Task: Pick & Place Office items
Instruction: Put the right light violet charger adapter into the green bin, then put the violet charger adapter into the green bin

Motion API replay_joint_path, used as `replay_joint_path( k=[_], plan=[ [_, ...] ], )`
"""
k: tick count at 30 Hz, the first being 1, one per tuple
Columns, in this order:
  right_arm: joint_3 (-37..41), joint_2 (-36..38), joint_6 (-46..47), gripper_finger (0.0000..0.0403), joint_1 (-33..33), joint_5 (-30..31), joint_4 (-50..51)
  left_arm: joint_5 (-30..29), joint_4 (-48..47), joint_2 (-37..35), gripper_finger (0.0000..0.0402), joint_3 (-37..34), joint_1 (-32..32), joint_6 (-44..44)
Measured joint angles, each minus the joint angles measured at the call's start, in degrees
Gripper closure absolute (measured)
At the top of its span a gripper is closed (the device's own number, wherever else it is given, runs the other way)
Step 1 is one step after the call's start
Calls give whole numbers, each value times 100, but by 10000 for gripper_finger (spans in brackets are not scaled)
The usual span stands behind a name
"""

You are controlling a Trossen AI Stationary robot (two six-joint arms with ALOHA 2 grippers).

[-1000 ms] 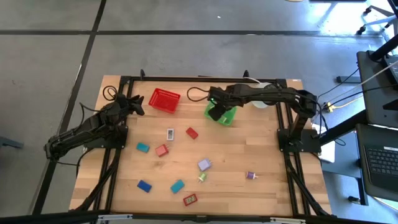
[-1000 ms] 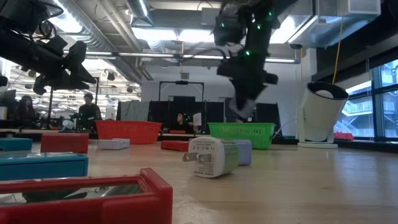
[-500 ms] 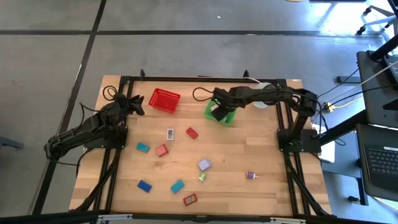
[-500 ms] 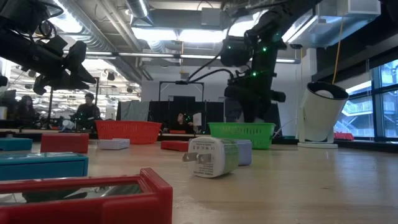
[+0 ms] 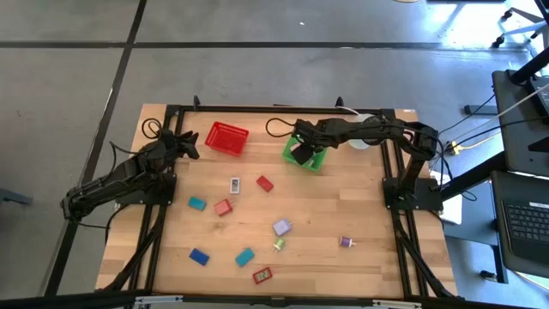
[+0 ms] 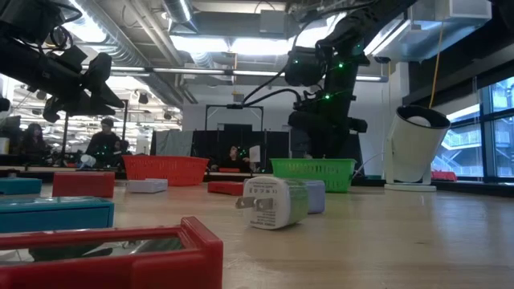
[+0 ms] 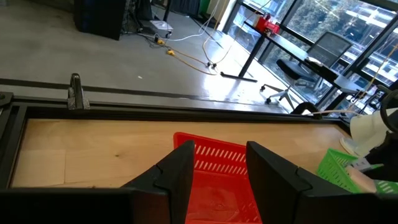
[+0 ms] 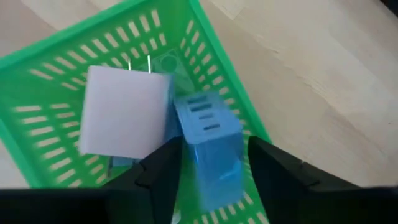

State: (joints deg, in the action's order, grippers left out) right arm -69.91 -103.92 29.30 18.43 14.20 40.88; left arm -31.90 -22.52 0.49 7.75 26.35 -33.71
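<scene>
A blue block [image 8: 210, 149] lies in the green basket [image 8: 211, 50], its long axis running across the line between the right hand's [image 8: 208, 171] fingers, which stand apart on either side of it without visibly clamping it. Beside it and touching, a white charger [image 8: 124, 118] points its two prongs toward the basket's far wall. In the high view the right hand [image 5: 302, 150] sits over the green basket [image 5: 314, 163] at upper centre. The other items lie scattered on the counter [image 5: 360, 206], among them a red block [image 5: 264, 183]. The left hand [image 5: 190, 146], fingers apart, hangs at upper left beside the red basket [image 5: 226, 137].
</scene>
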Motion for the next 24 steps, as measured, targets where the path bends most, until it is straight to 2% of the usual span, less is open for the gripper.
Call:
replay_joint_path(
  k=[6,12,17,24],
  plan=[
    [-74,0,-2,162,-4,-12,42,0,0,0,260,0,-1,-1],
    [-622,0,-155,124,-2,-175,310,2,0,0,260,0,0,0],
    [-1347,0,-344,118,-46,-172,1046,0,0,0,260,0,0,0],
    [-2127,0,-304,130,-387,-179,2036,0,0,0,260,0,-1,0]
  ],
)
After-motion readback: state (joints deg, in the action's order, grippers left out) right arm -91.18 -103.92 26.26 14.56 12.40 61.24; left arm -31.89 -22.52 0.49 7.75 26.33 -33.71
